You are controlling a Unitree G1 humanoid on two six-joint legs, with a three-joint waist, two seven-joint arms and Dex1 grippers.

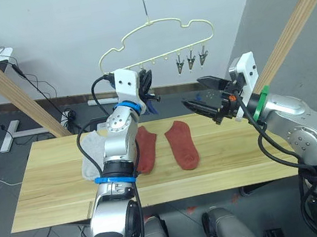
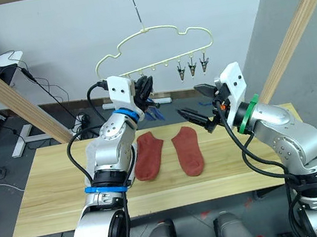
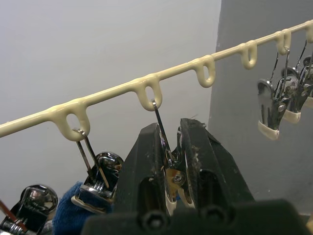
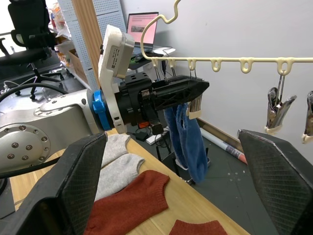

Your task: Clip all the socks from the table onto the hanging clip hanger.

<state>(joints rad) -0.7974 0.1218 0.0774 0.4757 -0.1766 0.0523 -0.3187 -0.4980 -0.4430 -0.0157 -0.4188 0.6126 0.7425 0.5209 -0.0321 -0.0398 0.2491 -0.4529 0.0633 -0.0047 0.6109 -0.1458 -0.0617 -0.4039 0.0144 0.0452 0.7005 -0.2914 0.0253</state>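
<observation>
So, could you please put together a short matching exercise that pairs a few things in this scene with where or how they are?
Things:
1. blue sock
2. rust red socks
3. left hand
4. right hand

States:
a. open, holding nothing
b. lying flat on the table
c. hanging from the clip hanger
d. closed on a metal clip

Pairs: 1-c, 2-b, 3-d, 4-a
</observation>
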